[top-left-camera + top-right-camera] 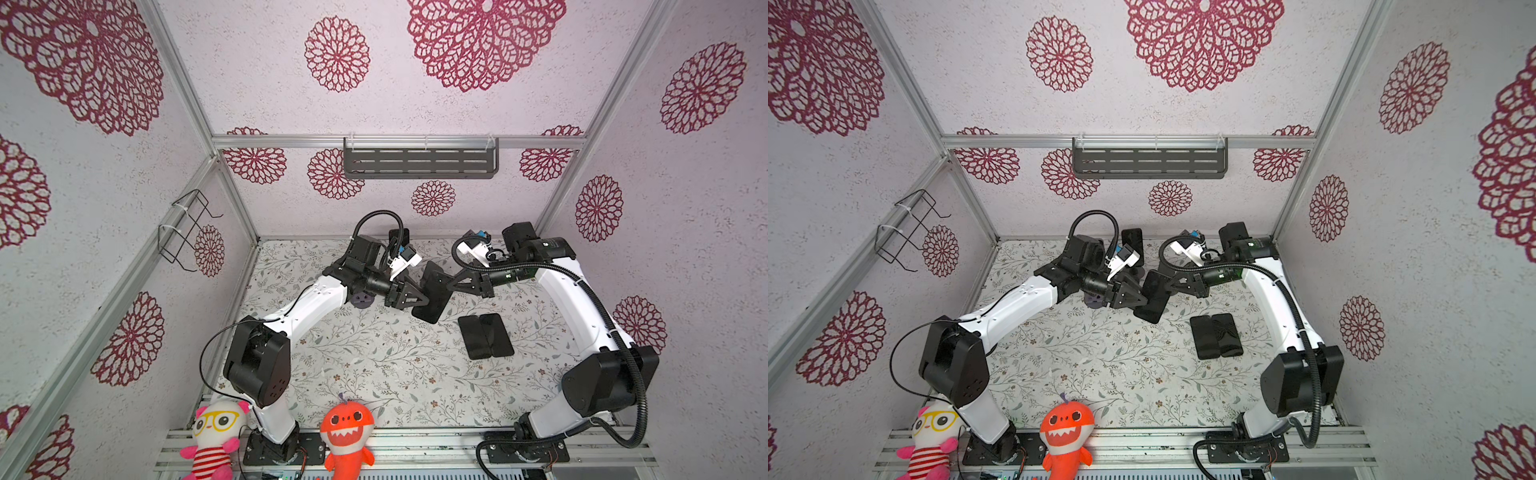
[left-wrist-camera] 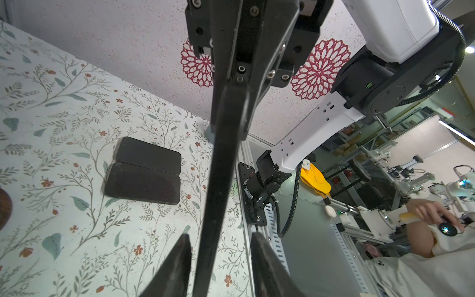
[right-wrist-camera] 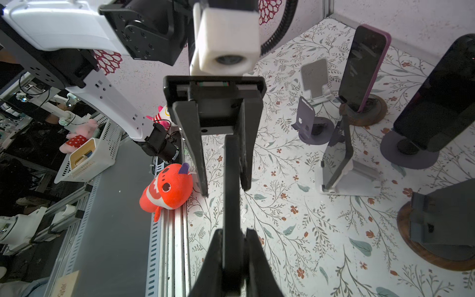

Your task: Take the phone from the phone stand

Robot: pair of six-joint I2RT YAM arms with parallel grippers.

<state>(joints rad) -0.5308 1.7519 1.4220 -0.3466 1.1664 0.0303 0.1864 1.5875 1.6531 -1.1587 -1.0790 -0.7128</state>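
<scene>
A black phone (image 1: 433, 291) hangs in the air above the middle of the table, seen edge-on in both wrist views (image 2: 221, 180) (image 3: 231, 180). My right gripper (image 3: 232, 231) is shut on one end of it; in both top views that gripper (image 1: 449, 286) reaches in from the right. My left gripper (image 2: 219, 235) straddles the other end, open, with a gap on each side of the phone; in a top view the left gripper (image 1: 426, 302) comes in from the left. Several phone stands sit at the back, among them an empty purple stand (image 3: 308, 123) and an empty silver stand (image 3: 344, 169).
Two black phones (image 1: 486, 336) lie flat side by side right of centre. A purple-edged phone (image 3: 362, 69) leans on a wooden-based stand, and another dark phone (image 3: 442, 97) stands nearby. Two plush toys (image 1: 347, 432) sit at the front edge. A grey shelf (image 1: 419, 160) hangs on the back wall.
</scene>
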